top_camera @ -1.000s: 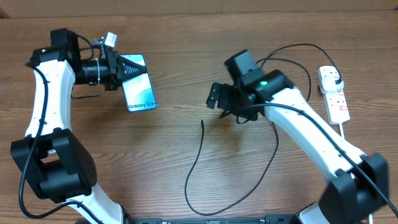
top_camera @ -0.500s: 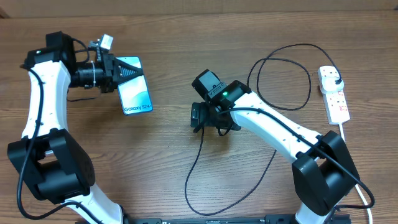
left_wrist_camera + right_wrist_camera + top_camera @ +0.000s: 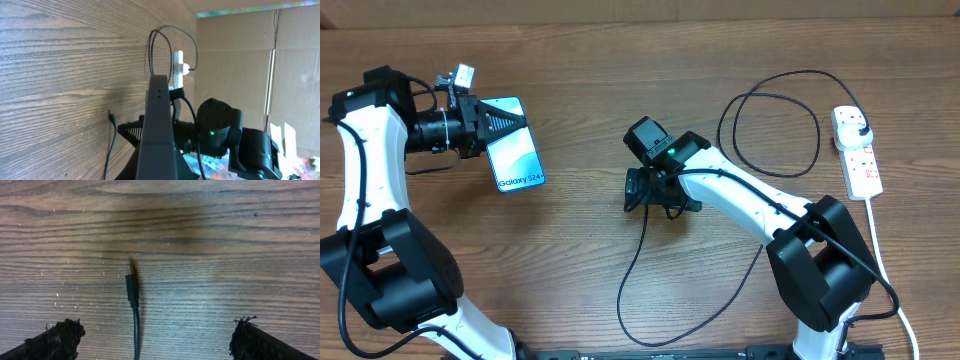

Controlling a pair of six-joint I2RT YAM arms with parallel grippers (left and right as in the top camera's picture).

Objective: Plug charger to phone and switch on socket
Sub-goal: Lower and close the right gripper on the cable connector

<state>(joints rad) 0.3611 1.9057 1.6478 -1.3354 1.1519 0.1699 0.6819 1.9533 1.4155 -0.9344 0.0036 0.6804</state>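
**Right gripper poised over the charger tip; phone held by the left gripper**

In the last second the right gripper [image 3: 634, 190] has swung away from the white elongated plastic power strip with red markings [image 3: 858, 158]. It now hangs over the free end of the long thin black charger cable [image 3: 638, 262]. The left gripper [image 3: 492, 126] has carried the slim smartphone with a cyan "Galaxy S24" screen [image 3: 517, 160] even farther from the power strip.

The left gripper is clamped on the smartphone's long side, at the far side of the brown wooden table [image 3: 540, 260] from the power strip. The right gripper's jaws stand wide apart and hold nothing. In the right wrist view, the small black connector tip [image 3: 131, 286] lies flat on the wood between the jaws, a little off-centre.

To do this step well, the jaws should probably centre over the connector tip first. They would then come down and close on the stiff body just behind the tip, not on the soft cable, leaving the end free to enter the smartphone's port.

No containers are in view. The cable's black plug [image 3: 856, 122] appears seated in the end of the power strip. Whether the switch is on cannot be told.
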